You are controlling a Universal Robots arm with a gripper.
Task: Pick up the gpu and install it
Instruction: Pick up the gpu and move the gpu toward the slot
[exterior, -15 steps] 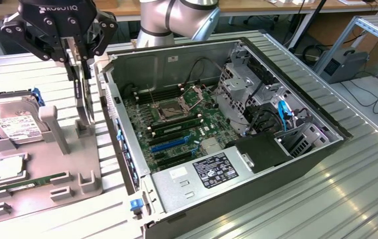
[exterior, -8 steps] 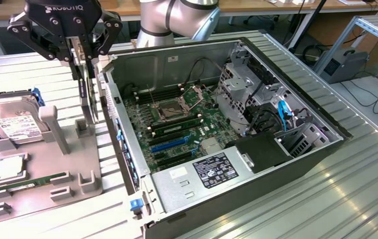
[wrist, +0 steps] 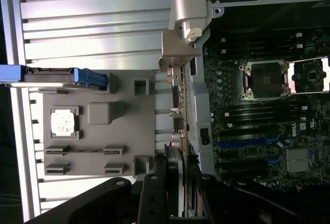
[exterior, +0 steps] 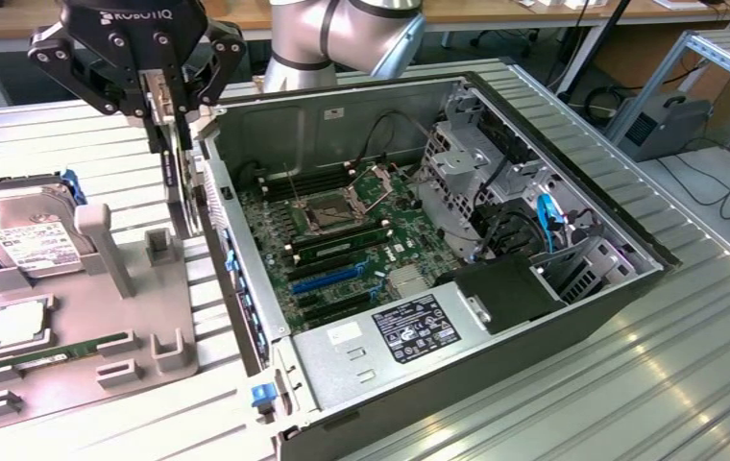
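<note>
So the gpu [exterior: 181, 192] is held on edge, hanging straight down from the gripper [exterior: 169, 106], whose fingers are clamped flat against the card's two faces near its upper edge. That grip makes sense, judging by the shape: a thin board is best pinched across its thickness so that the long connector edge is left free underneath. In the wrist view the gpu [wrist: 176, 105] is seen edge-on as a narrow strip running out from the gripper [wrist: 179, 183], with silvery bracket metal along it. The card is placed just beside the outer wall of the pc case [exterior: 339, 115], over the gap between the case and the grey fixture [exterior: 84, 298]. Its lower edge is clear of the fixture's upright posts [exterior: 160, 245]. The hard drive [exterior: 26, 240], cpu [exterior: 19, 325] and ram stick [exterior: 64, 351] are parked in their own holders on the fixture. The blue slots [exterior: 327, 279] on the motherboard [exterior: 339, 240] are unoccupied, so the pick-up looks done and the install not yet.
</note>
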